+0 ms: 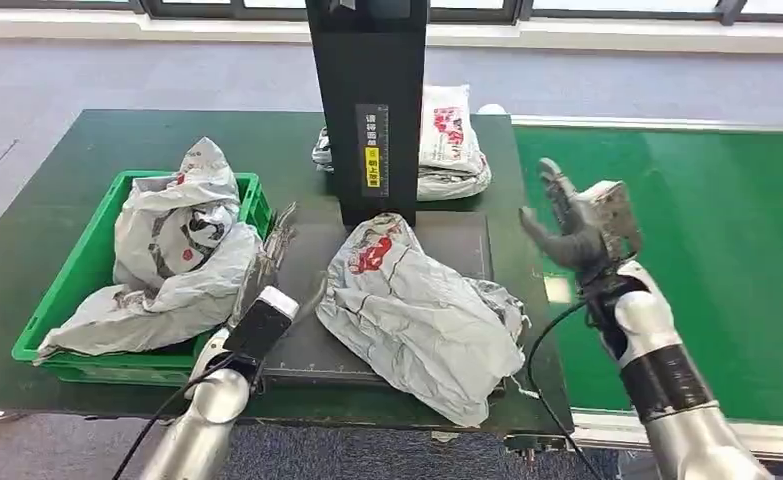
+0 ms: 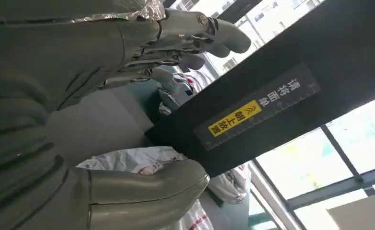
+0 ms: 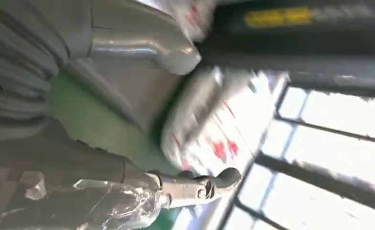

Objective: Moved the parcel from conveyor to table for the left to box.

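A crumpled grey parcel point(image 1: 417, 318) with red print lies on the dark plate point(image 1: 307, 352) at the table's middle, in front of the black pillar point(image 1: 372, 110). My right hand point(image 1: 579, 228) is raised to the parcel's right, over the seam between table and green conveyor point(image 1: 717, 250), fingers spread and holding nothing. My left hand point(image 1: 273, 248) hovers between the parcel and the green box point(image 1: 77, 270), fingers stretched out and empty. In the left wrist view the fingers point(image 2: 195, 38) and thumb stand apart, with the parcel point(image 2: 132, 160) beyond. The right wrist view is blurred; its fingers point(image 3: 199, 186) hold nothing.
The green box holds large grey parcels point(image 1: 177, 250) piled above its rim. More white parcels point(image 1: 452, 145) lie behind the pillar, which carries a yellow label point(image 2: 235, 118). The table's near edge runs just below the plate. The belt's near stretch is bare.
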